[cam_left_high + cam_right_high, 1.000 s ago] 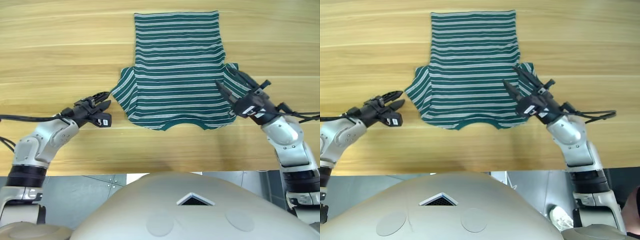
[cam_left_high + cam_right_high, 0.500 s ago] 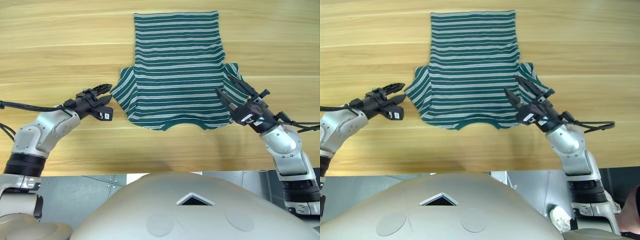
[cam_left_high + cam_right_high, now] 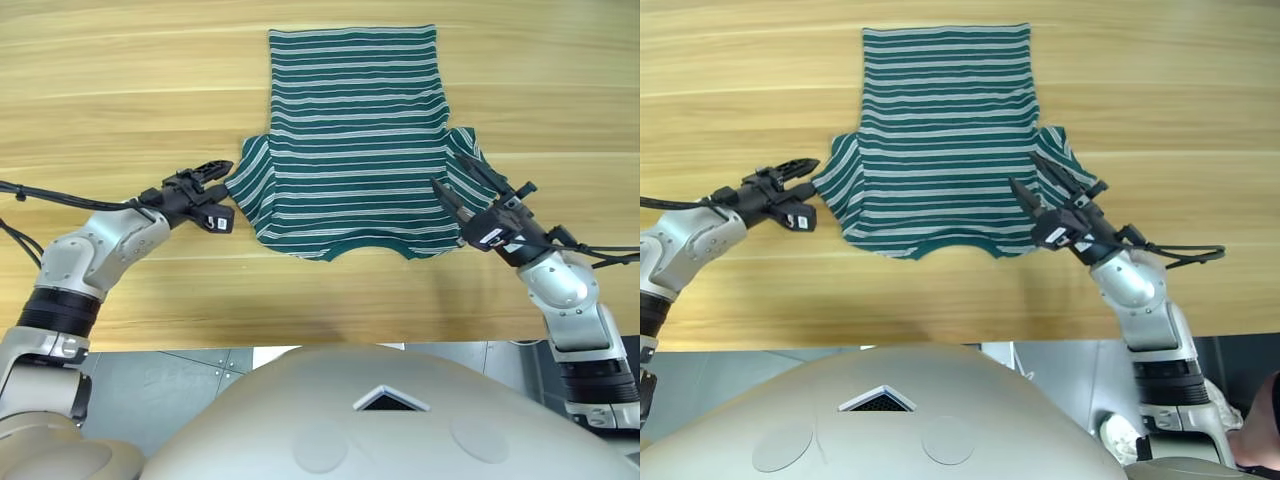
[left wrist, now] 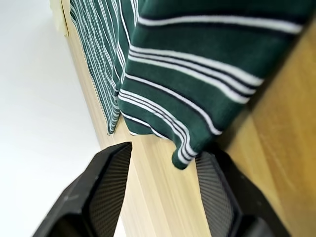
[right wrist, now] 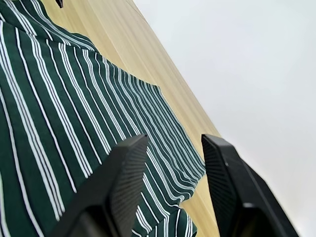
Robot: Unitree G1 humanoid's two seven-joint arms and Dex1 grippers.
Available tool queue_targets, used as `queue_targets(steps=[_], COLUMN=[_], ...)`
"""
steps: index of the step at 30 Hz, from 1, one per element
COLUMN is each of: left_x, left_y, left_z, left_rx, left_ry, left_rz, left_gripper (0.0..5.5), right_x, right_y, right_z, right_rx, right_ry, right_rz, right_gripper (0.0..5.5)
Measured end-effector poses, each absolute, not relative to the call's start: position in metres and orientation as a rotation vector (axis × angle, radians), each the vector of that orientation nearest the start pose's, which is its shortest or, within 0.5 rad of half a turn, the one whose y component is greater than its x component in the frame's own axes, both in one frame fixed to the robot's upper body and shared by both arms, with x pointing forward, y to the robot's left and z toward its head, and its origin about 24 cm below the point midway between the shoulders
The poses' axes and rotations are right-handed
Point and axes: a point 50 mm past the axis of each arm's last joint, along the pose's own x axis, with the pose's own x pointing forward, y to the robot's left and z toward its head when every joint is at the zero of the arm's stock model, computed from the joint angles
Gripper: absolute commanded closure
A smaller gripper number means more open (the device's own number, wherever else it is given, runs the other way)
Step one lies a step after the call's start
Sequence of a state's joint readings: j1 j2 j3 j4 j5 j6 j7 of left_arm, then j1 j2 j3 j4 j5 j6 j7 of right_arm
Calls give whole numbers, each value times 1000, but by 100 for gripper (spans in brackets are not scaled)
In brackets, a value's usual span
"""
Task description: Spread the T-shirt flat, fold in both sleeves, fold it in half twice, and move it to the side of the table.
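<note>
Green T-shirt [image 3: 355,130] with white stripes lies flat on wooden table [image 3: 120,100], collar at the near edge, hem at the far side. Both sleeves stick out sideways, not folded in. Left gripper [image 3: 226,190] sits low at table level, fingers spread, tips right at the edge of the left sleeve [image 3: 250,178]. Right gripper [image 3: 447,170] is tilted over the right sleeve [image 3: 468,155], fingers apart, one finger over the sleeve, the other over the shirt body beside it. Black cable [image 3: 60,192] runs along the left arm.
</note>
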State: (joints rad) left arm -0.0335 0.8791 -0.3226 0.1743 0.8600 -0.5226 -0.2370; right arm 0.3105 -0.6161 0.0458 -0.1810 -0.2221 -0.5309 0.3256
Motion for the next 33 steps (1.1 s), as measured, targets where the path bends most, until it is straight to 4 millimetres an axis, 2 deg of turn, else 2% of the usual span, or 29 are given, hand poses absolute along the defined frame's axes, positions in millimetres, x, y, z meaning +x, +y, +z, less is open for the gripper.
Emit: queue_targets(steps=[5,11,18,26,33], left_x=[220,220,226,228,215], left_y=[229,231,240,240,222], left_z=[25,21,17,19,22], left_rx=[1650,1648,1676,1667,1548], left_ry=[-26,-4,40,42,-71], left_rz=[-982,-988,-945,-919,-900], left_gripper=[317,434,544,549,549], right_x=[178,179,179,178,178], right_y=[-200,-201,-202,-202,-202], right_z=[67,65,65,64,64], right_rx=[-817,-817,-815,-815,-819], right_ry=[-232,-223,-220,-226,-228], right_rz=[640,638,636,641,645], right_gripper=[348,348,348,348,348])
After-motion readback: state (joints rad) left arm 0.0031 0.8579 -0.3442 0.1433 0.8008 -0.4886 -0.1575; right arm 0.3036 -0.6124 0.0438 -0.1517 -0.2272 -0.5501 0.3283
